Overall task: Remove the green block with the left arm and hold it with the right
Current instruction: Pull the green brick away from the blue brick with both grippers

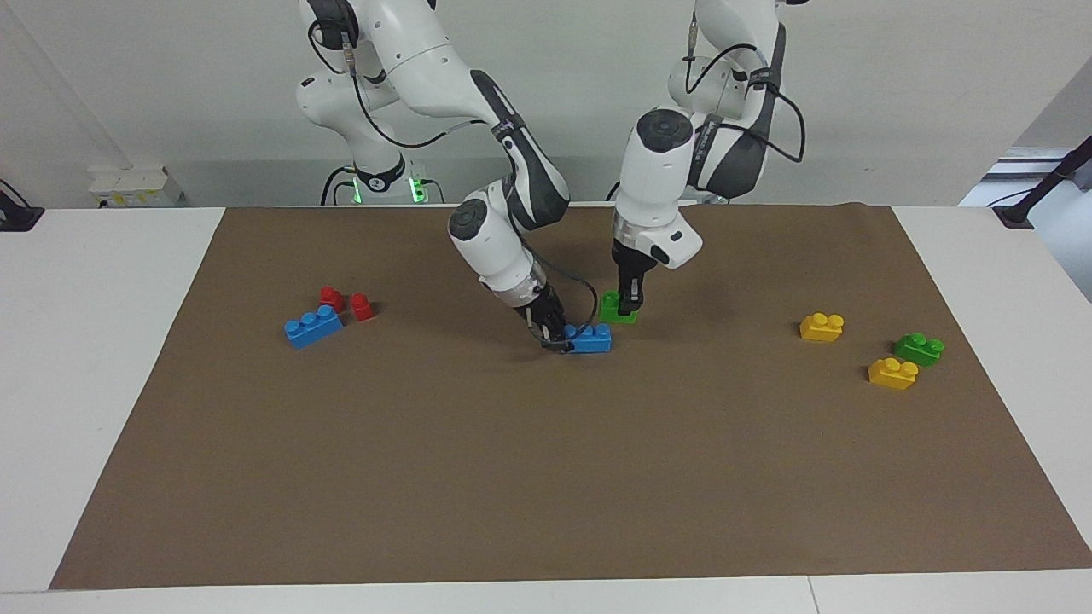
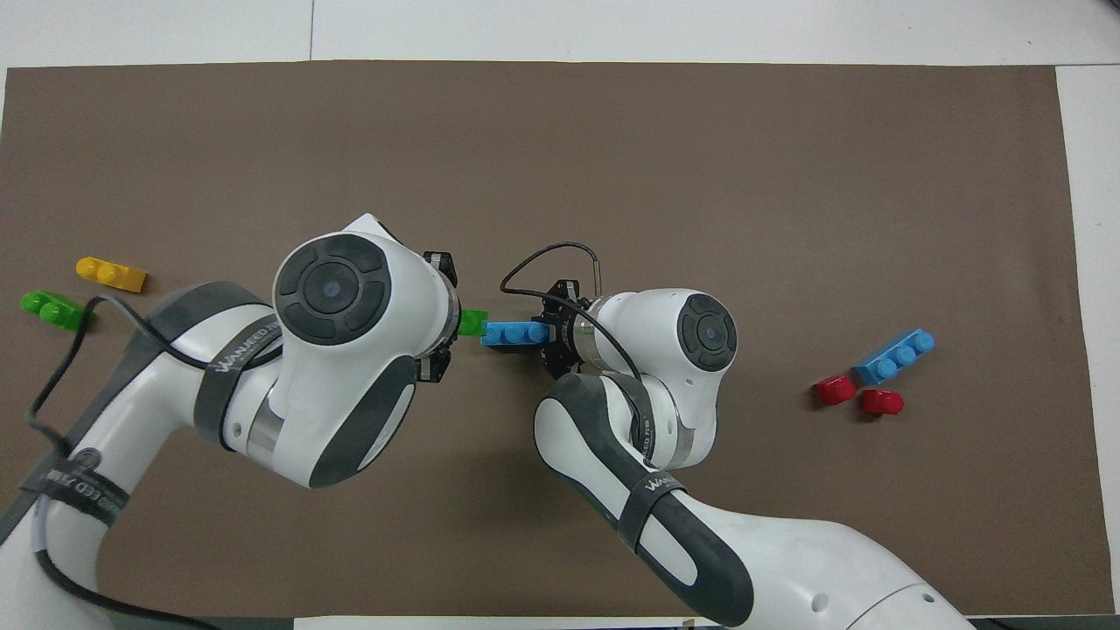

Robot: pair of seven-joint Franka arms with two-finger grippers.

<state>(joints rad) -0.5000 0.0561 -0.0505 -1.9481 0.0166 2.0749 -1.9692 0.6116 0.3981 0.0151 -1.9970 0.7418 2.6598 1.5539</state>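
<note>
Brown mat point(image 1: 546, 477) covers most of the white table point(image 1: 94, 358). Left arm point(image 1: 657, 170) reaches down over the mat's middle, its gripper point(image 1: 630, 300) clamped on the green block point(image 1: 613, 309), which is held well above the mat, just beside one end of a blue brick point(image 1: 591, 338) and higher up. Right arm point(image 1: 503, 222) slants down to that same blue brick, its gripper point(image 1: 554, 334) gripping the brick's end toward the right arm's side; jaws closed on it. Toward the right arm's end of the table lies a second blue brick point(image 1: 312, 326) with two red bricks point(image 1: 345, 301) just beside it, nearer to the robots. Toward the left arm's end sit a yellow brick point(image 1: 821, 327), a second green brick point(image 1: 919, 348) and another yellow brick point(image 1: 892, 373), the last two close together.
</note>
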